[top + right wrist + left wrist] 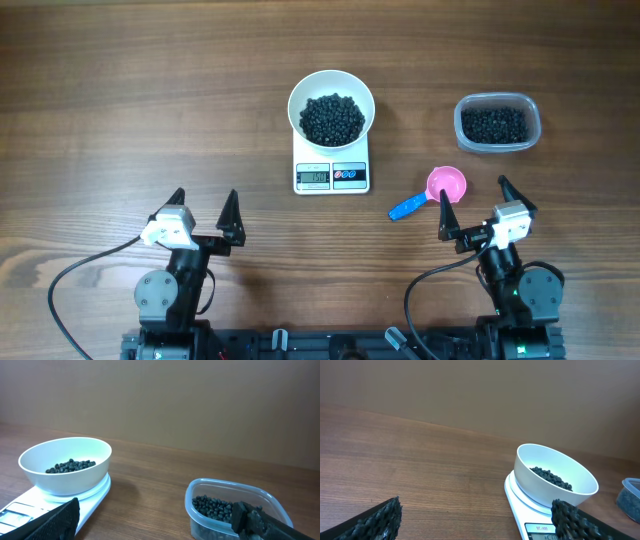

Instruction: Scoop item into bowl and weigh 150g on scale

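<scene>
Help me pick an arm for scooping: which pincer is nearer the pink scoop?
Right. The right pincer hangs open just beside the pink scoop, one fingertip almost at its cup; the left pincer is far off, past the scale.

Even, soft light; sharp frames.

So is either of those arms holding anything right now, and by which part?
Nothing is held. The left gripper and the right gripper both have their jaws wide open and empty; the pink scoop lies ungripped on the table.
</scene>
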`<state>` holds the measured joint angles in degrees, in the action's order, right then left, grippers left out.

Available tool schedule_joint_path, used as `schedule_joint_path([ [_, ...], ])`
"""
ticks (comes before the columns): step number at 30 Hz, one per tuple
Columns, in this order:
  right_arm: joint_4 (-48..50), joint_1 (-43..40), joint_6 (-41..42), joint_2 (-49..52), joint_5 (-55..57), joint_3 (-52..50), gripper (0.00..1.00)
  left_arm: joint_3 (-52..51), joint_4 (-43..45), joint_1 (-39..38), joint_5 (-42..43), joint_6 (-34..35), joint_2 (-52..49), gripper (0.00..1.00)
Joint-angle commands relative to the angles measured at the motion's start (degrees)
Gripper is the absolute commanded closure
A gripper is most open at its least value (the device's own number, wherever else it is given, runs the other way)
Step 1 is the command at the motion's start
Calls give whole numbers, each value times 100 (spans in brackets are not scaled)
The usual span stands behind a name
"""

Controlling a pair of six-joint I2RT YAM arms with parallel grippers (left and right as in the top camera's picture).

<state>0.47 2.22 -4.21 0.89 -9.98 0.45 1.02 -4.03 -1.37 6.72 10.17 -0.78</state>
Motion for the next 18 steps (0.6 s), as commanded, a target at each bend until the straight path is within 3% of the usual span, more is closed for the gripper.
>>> schedule_joint_path([
  [1,17,35,-17,-61,101,-15,0,-68,20,22,4,-72,61,0],
  [18,20,35,-15,-61,101,-15,0,-68,20,22,4,-72,61,0],
])
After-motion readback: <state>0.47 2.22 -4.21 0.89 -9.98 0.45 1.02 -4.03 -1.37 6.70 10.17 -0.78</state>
